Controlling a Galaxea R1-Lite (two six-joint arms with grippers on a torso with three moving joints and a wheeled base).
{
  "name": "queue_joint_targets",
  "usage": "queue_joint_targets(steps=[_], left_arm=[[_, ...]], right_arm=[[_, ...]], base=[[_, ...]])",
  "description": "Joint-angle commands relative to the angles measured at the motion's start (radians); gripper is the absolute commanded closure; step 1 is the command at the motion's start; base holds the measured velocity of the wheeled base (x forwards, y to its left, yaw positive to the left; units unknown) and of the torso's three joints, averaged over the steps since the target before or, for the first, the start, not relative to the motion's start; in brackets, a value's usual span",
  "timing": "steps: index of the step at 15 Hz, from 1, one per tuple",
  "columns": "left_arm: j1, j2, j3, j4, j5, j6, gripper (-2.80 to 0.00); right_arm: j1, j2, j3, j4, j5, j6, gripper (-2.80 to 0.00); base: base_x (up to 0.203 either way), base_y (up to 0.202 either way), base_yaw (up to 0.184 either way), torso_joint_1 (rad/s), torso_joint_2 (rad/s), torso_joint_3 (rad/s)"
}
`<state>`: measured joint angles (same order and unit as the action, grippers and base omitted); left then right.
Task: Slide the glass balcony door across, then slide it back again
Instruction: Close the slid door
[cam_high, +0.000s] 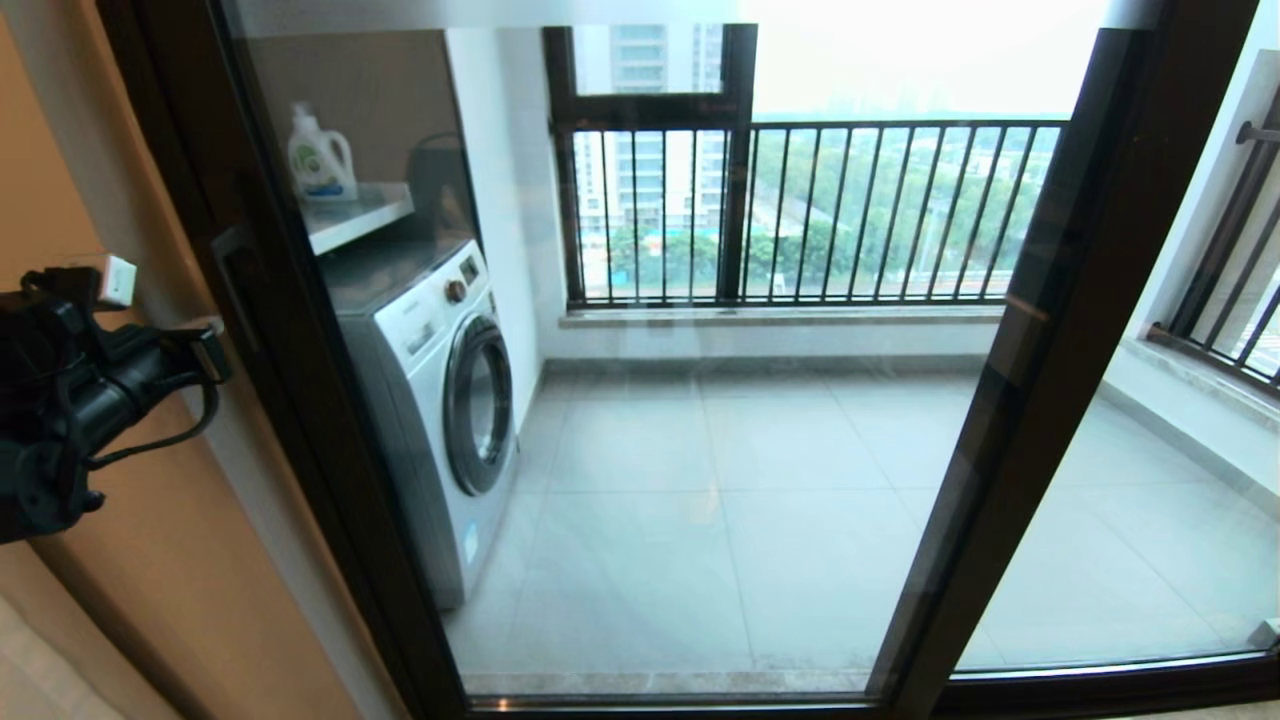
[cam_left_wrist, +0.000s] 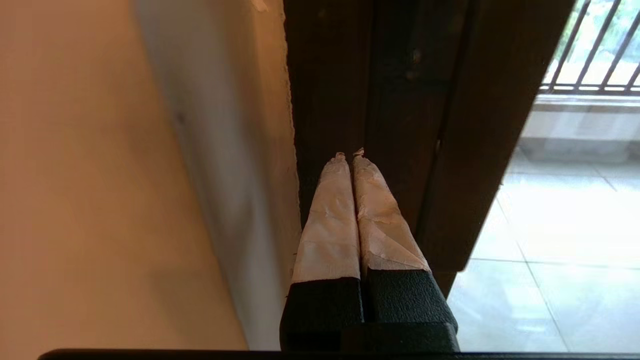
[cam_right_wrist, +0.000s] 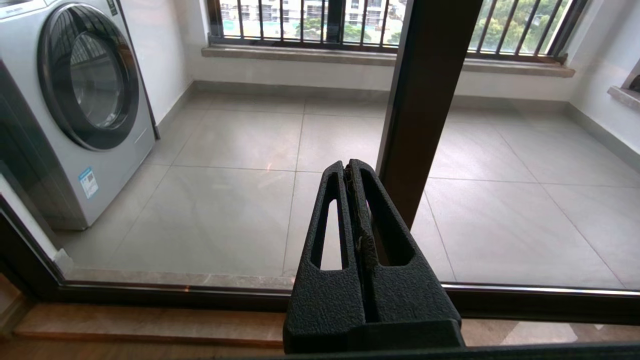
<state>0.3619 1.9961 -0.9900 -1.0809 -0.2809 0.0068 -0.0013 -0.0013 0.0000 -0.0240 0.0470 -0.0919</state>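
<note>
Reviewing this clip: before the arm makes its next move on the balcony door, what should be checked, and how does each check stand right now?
1. Left hand empty, fingers shut: ok.
2. Left hand aimed at the dark frame of the glass balcony door, on the handle side: ok.
3. Left hand actually touching that frame: cannot tell.
4. Handle free, nothing hooked on it: ok.
5. Right hand shut, holding nothing, on the room side of the glass: ok.
6. Washing machine behind the glass, off the bottom track: ok.
</note>
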Motion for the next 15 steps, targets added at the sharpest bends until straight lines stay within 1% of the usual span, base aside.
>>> queue_joint_targets(steps=[1,5,9,13,15], left_arm=[[-0.021,0.029,-0.017,-0.007,-0.001,0.002,0.00],[-0.084,-0.021,-0.004,0.005,0.006,0.003,0.00],[-0.142,-0.063,-0.013,0.066,0.008,0.002,0.00],[-0.187,-0.081,-0.025,0.100,0.015,0.004,0.00],[-0.195,-0.082,-0.048,0.108,0.027,0.004,0.00]], right_arm=[[0.000,0.000,0.012,-0.001,0.001,0.000,0.00],[0.001,0.001,0.012,-0.001,0.001,-0.002,0.00],[0.001,0.001,0.012,-0.001,0.001,-0.001,0.00],[0.000,0.001,0.012,-0.001,0.001,-0.001,0.00],[0.000,0.000,0.012,-0.001,0.001,-0.001,0.00]], base=[[0.000,0.000,0.000,0.000,0.00,0.000],[0.000,0.000,0.000,0.000,0.00,0.000],[0.000,0.000,0.000,0.000,0.00,0.000],[0.000,0.000,0.000,0.000,0.00,0.000],[0.000,0.000,0.000,0.000,0.00,0.000]])
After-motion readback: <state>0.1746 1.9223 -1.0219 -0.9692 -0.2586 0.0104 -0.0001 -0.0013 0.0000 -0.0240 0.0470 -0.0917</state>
